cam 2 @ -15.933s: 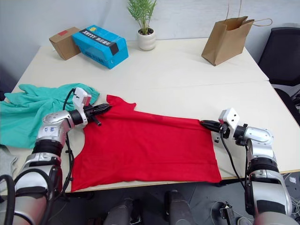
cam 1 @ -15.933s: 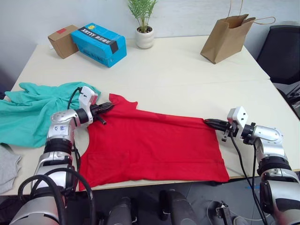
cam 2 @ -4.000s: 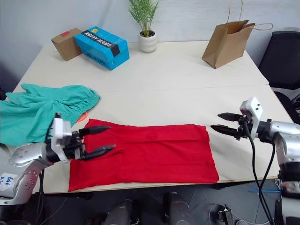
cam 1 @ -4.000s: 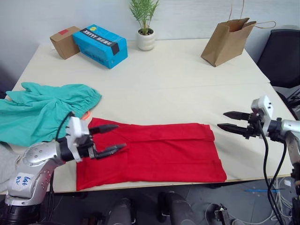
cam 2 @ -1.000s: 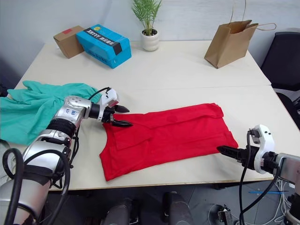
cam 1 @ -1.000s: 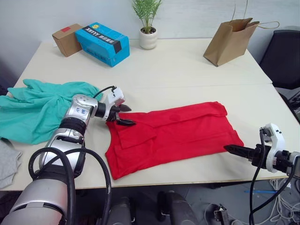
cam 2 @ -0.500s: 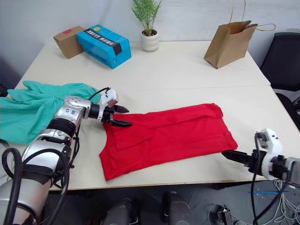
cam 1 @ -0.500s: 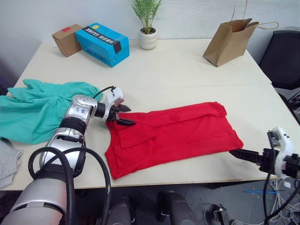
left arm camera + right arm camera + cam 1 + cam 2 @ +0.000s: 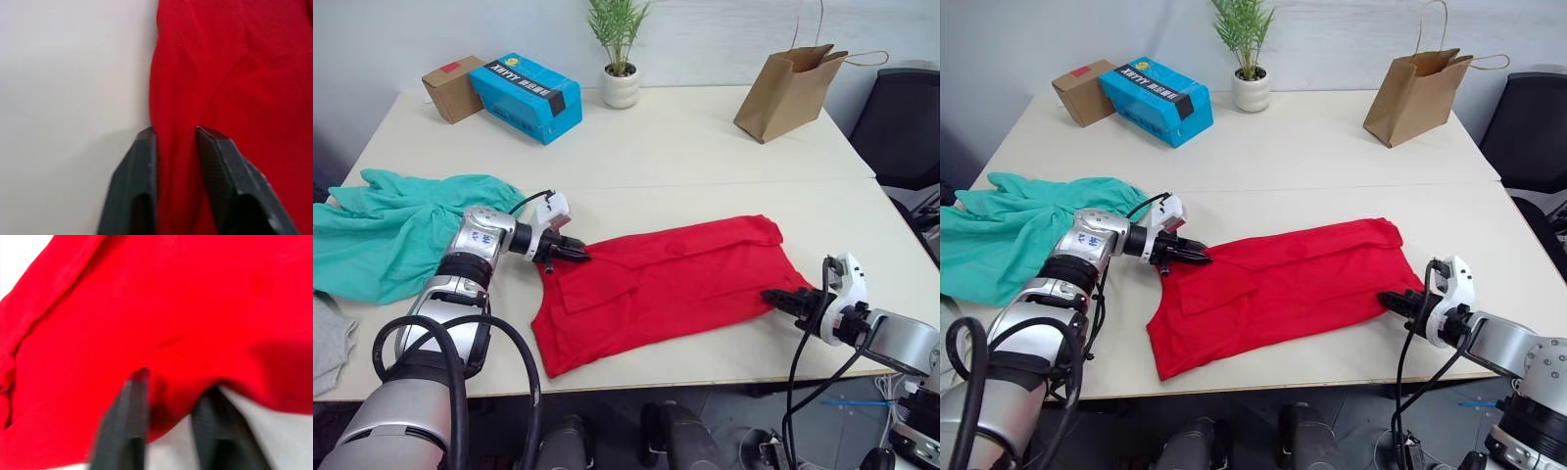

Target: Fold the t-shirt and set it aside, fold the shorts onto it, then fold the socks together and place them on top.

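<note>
Between both hands (image 9: 574,252) (image 9: 781,299), the t-shirt (image 9: 666,279)

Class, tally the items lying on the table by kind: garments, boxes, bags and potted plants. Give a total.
Garments: 3, the t-shirt, the shorts and a grey garment
Boxes: 2, blue box, cardboard box
Bags: 1, paper bag
Potted plants: 1, plant
Total: 7

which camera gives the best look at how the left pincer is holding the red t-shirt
The left wrist view: the left pincer has a fold of the t-shirt edge between its fingers. The head views show the whole shirt, the pincer small at its left corner. The right wrist view shows the opposite corner.
</note>
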`<action>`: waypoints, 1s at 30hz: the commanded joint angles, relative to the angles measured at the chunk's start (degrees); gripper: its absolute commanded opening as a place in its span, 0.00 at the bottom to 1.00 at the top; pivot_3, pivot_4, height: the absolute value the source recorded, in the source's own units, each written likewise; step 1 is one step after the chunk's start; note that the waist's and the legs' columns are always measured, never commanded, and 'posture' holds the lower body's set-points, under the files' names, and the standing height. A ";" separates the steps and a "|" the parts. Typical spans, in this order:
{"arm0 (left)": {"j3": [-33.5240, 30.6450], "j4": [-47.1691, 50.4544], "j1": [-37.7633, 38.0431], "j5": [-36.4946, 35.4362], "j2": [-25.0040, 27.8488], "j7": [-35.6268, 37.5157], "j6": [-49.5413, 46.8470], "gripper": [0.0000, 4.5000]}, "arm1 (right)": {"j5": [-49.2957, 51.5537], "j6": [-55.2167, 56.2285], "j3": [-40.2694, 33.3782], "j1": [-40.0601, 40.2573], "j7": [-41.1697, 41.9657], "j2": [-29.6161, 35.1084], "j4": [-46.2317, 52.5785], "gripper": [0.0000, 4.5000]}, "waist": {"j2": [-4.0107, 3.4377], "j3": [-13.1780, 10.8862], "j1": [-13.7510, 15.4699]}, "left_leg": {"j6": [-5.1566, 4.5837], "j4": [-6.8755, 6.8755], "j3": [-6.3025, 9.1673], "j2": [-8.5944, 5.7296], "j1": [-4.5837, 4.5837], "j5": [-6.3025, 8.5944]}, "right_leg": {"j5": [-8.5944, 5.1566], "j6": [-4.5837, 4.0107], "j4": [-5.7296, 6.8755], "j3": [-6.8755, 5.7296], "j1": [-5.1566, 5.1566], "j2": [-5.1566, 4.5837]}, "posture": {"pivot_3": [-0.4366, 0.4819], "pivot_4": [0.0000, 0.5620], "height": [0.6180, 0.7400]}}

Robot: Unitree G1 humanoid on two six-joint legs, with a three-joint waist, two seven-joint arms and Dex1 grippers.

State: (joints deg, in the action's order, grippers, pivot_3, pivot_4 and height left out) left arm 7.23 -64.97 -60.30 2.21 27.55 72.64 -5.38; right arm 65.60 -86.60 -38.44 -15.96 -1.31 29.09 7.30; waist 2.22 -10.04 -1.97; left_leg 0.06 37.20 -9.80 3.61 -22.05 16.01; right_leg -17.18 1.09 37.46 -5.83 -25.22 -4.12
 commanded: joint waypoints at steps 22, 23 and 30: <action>-17.26 78.66 44.21 -16.93 0.84 -29.87 -41.97 0.01 | -37.69 38.53 32.72 -33.51 30.17 6.43 -46.31 0.00 | -0.25 0.00 -1.18 | 0.14 0.03 -0.16 -0.01 0.04 -0.17 | 0.01 0.01 0.21 0.33 -0.14 0.04 | 0.48 0.27 1.00; -18.33 80.26 45.04 -17.92 -0.20 -31.58 -43.22 0.01 | -38.88 40.40 33.26 -34.96 31.22 5.86 -48.50 0.00 | -0.25 0.00 -1.15 | 0.11 0.02 -0.17 -0.01 0.04 -0.18 | 0.02 0.00 0.21 0.34 -0.14 0.04 | 0.48 0.27 1.00; -20.66 90.71 50.37 -21.58 -4.93 -40.02 -47.27 0.01 | -46.05 49.08 36.63 -39.43 39.07 3.67 -56.63 0.00 | -0.25 -0.01 -1.07 | 0.12 -0.01 -0.15 -0.01 0.01 -0.18 | 0.03 0.00 0.17 0.34 -0.15 0.04 | 0.48 0.27 1.00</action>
State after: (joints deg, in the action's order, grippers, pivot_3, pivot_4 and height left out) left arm -11.50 22.35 -10.45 -17.99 23.03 34.42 -52.69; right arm 20.98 -39.45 -2.27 -54.42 35.68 32.62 -48.63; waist 1.98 -10.05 -3.04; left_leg 0.18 37.20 -9.95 3.61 -22.04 15.83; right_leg -17.16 1.09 37.63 -5.49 -25.37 -4.08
